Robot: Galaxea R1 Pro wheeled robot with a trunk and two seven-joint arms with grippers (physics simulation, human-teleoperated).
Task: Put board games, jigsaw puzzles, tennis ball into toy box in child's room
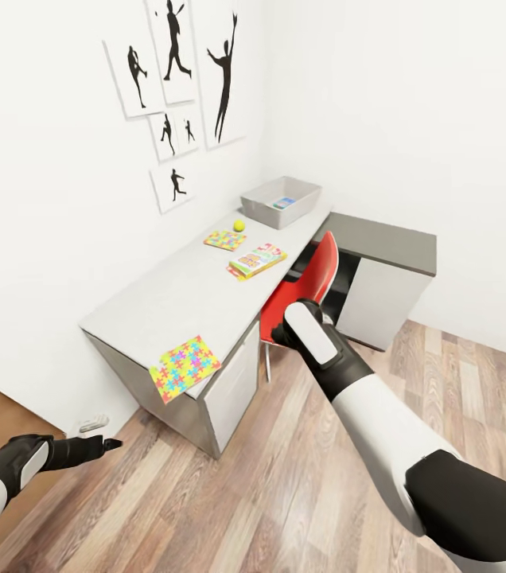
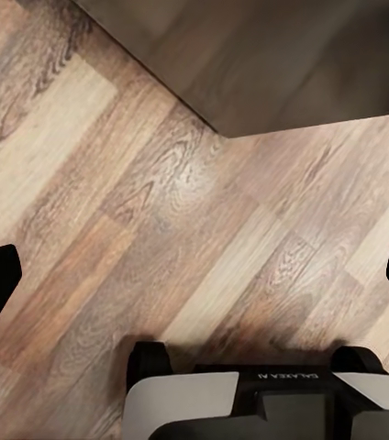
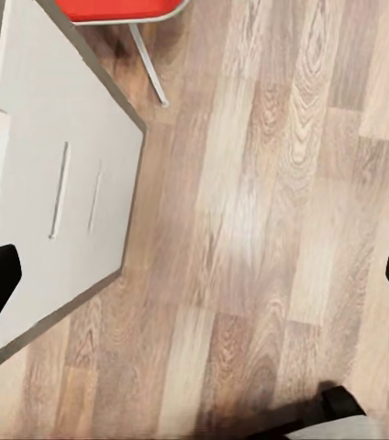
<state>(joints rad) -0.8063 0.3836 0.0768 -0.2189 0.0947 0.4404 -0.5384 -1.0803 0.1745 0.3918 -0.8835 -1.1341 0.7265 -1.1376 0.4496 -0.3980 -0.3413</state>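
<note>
A light grey, slope-sided toy box [image 1: 281, 200] sits at the far end of the long grey bench [image 1: 165, 294], a blue game box already inside. Before it lie a small yellow-green tennis ball [image 1: 239, 225], a small jigsaw puzzle [image 1: 225, 239], a colourful board game [image 1: 258, 259], and a larger puzzle mat [image 1: 184, 367] overhanging the near edge. All but the mat lie well ahead of both sets of fingers. The right gripper [image 3: 194, 275] is nearer, fingers spread apart and empty over wood-plank floor; the left gripper [image 2: 194, 275] is likewise released
</note>
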